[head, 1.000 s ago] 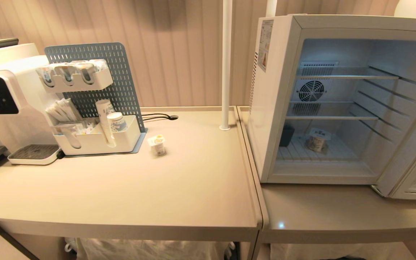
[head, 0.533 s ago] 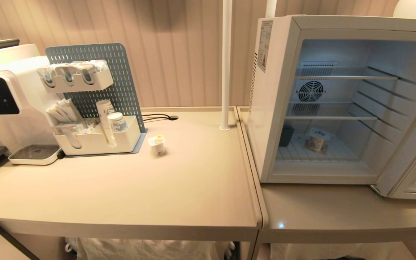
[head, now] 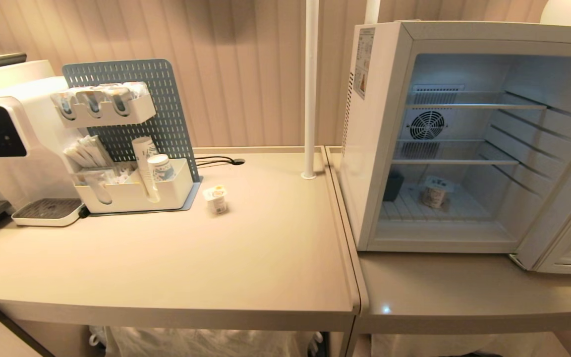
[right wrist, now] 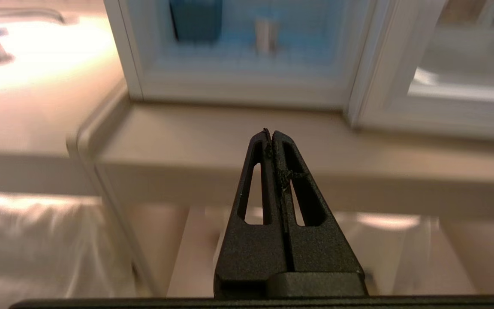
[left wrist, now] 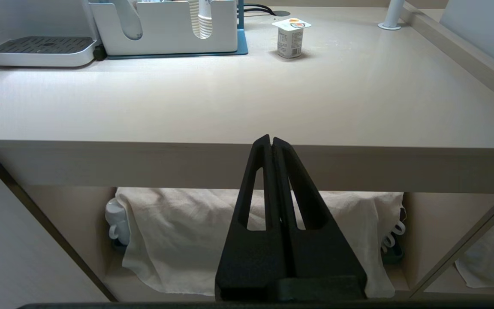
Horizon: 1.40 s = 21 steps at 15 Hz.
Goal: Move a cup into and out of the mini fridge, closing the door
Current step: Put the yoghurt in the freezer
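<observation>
White mini fridge [head: 379, 148] is standing with its door [head: 563, 208] swung wide; one cup [head: 434, 194] is sitting inside, another [head: 216, 199] on the bench [head: 246, 258]. Right tool [right wrist: 271, 134], now dropped from the head view, is hanging pinched together and empty, like the left tool [left wrist: 271, 139].

Mini fridge [head: 379, 148] open, cup [head: 434, 196] inside
</observation>
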Available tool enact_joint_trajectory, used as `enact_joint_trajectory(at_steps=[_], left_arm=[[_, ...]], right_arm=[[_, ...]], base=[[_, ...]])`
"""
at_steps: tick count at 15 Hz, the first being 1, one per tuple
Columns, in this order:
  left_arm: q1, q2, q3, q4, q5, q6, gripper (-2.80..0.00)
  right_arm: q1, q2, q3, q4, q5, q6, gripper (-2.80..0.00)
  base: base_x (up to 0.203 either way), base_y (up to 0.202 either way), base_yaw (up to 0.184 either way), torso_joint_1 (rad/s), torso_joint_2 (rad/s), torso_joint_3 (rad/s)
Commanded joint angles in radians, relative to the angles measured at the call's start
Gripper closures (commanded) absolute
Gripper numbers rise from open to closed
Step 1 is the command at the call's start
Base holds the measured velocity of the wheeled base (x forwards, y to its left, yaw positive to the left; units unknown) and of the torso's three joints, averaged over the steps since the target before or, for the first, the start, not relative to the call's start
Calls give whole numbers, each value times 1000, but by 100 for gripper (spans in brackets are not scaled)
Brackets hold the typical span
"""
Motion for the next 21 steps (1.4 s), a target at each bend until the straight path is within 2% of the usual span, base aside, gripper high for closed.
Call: enact_joint_trajectory(at_steps=[1, 9, 12, 19, 21], left_arm=[[0, 2, -1, 0, 0, -1, 0], [0, 2, 0, 0, 0, -1, 0], [0, 2, -1, 0, 0, -1, 0], [0, 2, 0, 0, 0, -1, 0], [0, 2, -1, 0, 0, -1, 0]], right_arm=[[0, 0, -4, 35, -6, 32, 0], [0, -1, -2, 34, -7, 31, 0], [0, -1, 18, -36, -6, 33, 0], [0, -1, 19, -38, -6, 36, 0], [0, -1, 19, -40, -6, 37, 0]], base=[[0, 0, 0, 0, 0, 0], [0, 0, 0, 0, 0, 0], [0, 0, 0, 0, 0, 0], [0, 0, 0, 0, 0, 0], [4, 113, -8, 2, 2, 2]])
